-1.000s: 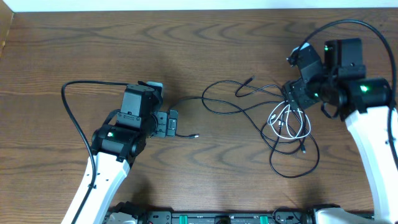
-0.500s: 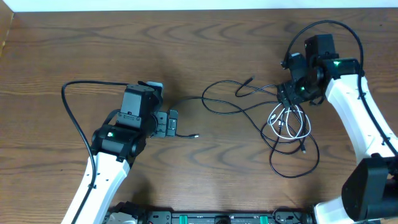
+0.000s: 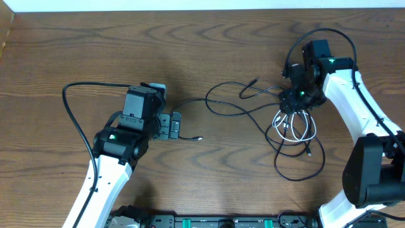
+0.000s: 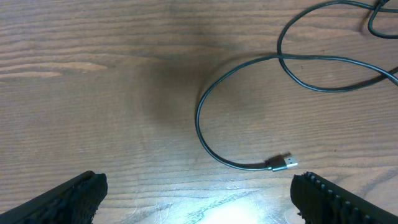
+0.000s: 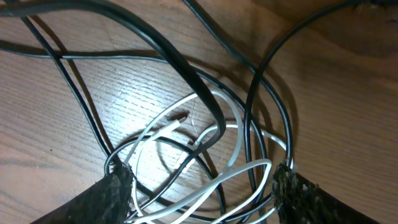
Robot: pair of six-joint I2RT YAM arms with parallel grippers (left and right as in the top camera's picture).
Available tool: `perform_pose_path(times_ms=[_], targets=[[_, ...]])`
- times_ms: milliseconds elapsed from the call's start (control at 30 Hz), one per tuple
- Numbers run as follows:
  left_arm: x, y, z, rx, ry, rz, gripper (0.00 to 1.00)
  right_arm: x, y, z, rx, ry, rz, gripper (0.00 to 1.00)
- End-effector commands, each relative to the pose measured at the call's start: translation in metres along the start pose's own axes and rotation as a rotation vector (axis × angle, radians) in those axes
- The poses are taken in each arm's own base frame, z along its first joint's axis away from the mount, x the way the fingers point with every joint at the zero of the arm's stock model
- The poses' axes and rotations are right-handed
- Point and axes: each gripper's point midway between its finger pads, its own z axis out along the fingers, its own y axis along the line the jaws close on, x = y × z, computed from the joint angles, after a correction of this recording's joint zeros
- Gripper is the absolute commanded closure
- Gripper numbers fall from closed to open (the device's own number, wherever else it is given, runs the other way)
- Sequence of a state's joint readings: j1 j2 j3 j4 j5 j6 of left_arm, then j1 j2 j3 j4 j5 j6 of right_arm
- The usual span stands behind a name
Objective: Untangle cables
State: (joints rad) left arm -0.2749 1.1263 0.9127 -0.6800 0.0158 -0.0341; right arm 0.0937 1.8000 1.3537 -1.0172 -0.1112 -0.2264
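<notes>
A thin black cable (image 3: 250,107) loops across the middle of the table, one plug end (image 3: 199,138) lying near my left gripper. A white cable (image 3: 297,125) lies coiled in the black loops at the right. My left gripper (image 3: 169,126) is open and empty; in the left wrist view the black cable's plug (image 4: 283,163) lies just ahead of the right finger. My right gripper (image 3: 292,103) is open, low over the tangle. In the right wrist view white loops (image 5: 211,165) and black strands (image 5: 186,68) lie between its fingers (image 5: 202,193).
The brown wooden table (image 3: 95,57) has a white strip along its far edge (image 3: 190,5). My left arm's own thick black cable (image 3: 73,111) arcs out to the left. A black plug end (image 3: 255,80) of the thin cable lies at the back of the tangle.
My right arm has swung left and down onto the tangle, its gripper now over the white coil. My left arm and the cables have not visibly moved.
</notes>
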Motion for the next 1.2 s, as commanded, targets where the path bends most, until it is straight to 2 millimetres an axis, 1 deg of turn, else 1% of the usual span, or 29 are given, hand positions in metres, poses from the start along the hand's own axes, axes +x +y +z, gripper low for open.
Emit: perform_pose_path(times_ms=[0,233,533,667,733,767,800,833,867,900,967,1033,1167], targets=[[-0.001,0.005,0.000,-0.020,0.000,-0.018,0.01,0.001,-0.004,0.001,0.007,0.009,0.012,0.30],[-0.001,0.005,0.000,-0.020,0.000,-0.018,0.01,0.008,-0.003,0.009,0.002,0.026,-0.004,0.32],[-0.001,0.005,0.000,-0.020,0.000,-0.018,0.01,0.019,-0.002,0.028,-0.005,0.037,-0.001,0.33],[-0.001,0.005,0.000,-0.020,0.000,-0.018,0.01,0.023,-0.002,0.034,-0.008,0.039,0.000,0.40],[-0.001,0.005,0.000,-0.020,0.000,-0.018,0.01,0.021,-0.002,0.033,-0.006,0.031,0.007,0.42],[-0.001,0.005,0.000,-0.020,0.000,-0.018,0.01,0.021,-0.002,0.033,-0.007,0.031,0.008,0.44],[-0.001,0.005,0.000,-0.020,0.000,-0.018,0.01,0.021,-0.002,0.033,-0.007,0.032,0.007,0.49],[-0.001,0.005,0.000,-0.020,0.000,-0.018,0.01,0.021,-0.002,0.033,-0.006,0.032,0.009,0.60],[-0.001,0.005,0.000,-0.020,-0.001,-0.018,0.00,0.021,-0.002,0.033,-0.006,0.032,0.009,0.68],[-0.001,0.005,0.000,-0.020,0.000,-0.018,0.01,0.021,-0.002,0.033,-0.006,0.032,0.008,0.75],[-0.001,0.005,0.000,-0.020,0.000,-0.018,0.01,0.021,-0.002,0.033,-0.006,0.032,0.009,0.84],[-0.001,0.005,0.000,-0.020,-0.001,-0.018,0.01,0.021,-0.002,0.033,-0.006,0.031,0.015,0.89],[-0.001,0.005,0.000,-0.020,0.000,-0.018,0.01,0.019,-0.003,0.031,-0.005,0.025,0.018,0.93]])
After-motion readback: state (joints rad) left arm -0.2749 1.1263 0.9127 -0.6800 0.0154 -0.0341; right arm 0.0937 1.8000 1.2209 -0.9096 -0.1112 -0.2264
